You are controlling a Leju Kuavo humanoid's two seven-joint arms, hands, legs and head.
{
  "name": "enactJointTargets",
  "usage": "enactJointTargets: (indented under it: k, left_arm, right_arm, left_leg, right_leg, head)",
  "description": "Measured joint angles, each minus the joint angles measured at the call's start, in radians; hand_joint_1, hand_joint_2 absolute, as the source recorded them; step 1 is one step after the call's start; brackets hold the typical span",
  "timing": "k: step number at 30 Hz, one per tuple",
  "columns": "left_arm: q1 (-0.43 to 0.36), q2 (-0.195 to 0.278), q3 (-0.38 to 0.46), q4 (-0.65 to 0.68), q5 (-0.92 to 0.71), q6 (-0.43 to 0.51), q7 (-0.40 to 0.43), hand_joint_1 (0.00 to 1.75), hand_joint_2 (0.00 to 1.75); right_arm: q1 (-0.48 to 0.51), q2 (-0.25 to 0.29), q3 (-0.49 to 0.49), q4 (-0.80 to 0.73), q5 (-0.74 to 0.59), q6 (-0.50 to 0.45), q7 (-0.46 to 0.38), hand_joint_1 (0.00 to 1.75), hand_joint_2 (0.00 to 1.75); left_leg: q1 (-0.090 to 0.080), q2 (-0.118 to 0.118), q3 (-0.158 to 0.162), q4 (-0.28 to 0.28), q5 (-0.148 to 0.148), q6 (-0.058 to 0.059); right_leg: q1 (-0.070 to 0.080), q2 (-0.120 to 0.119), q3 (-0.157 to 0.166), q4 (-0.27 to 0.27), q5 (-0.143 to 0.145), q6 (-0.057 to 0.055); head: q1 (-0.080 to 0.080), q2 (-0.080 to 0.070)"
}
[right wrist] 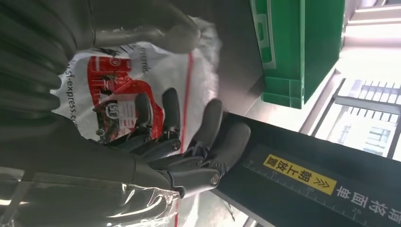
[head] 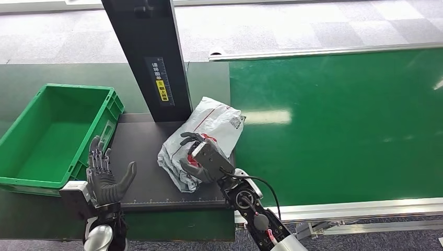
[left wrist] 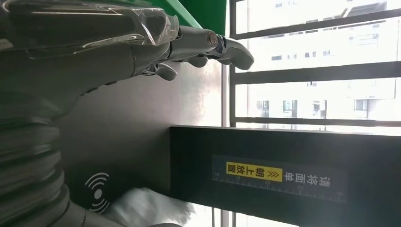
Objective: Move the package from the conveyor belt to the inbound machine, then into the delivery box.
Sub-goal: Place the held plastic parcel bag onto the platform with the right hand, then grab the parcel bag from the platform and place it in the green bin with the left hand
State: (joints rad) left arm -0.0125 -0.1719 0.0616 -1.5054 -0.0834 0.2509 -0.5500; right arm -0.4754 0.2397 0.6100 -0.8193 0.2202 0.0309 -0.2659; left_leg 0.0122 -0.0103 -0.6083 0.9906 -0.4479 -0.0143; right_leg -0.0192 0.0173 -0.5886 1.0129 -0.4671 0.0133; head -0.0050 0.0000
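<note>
White package [head: 201,141] lies on our inbound machine [head: 141,157], gripped by right hand [head: 201,159]; left hand [head: 107,180] spread, empty. Next: green delivery box [head: 31,180].

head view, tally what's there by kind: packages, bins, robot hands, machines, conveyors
packages: 1, white courier bag on the black machine platform
green bins: 1, delivery box
robot hands: 2, left robot hand and right robot hand
inbound machines: 1
conveyor belts: 1
total: 6
</note>
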Motion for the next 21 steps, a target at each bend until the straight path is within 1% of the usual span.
enactJointTargets:
  k: [16, 21]
  left_arm:
    - [0.001, -0.006, 0.0, 0.0, -0.02, -0.008, 0.014, 0.0, 1.75]
    - [-0.008, -0.005, -0.029, 0.0, -0.066, -0.033, 0.029, 0.0, 1.75]
  right_arm:
    - [-0.004, 0.008, -0.031, 0.047, -0.106, 0.037, -0.039, 0.0, 1.75]
    - [0.003, 0.006, -0.054, 0.044, -0.141, 0.024, -0.066, 0.0, 1.75]
  left_leg:
    - [0.0, 0.0, 0.0, 0.0, 0.0, 0.0]
    - [0.0, 0.0, 0.0, 0.0, 0.0, 0.0]
  right_leg:
    - [0.0, 0.0, 0.0, 0.0, 0.0, 0.0]
    - [0.0, 0.0, 0.0, 0.0, 0.0, 0.0]
  head:
    - [0.0, 0.0]
    - [0.0, 0.0]
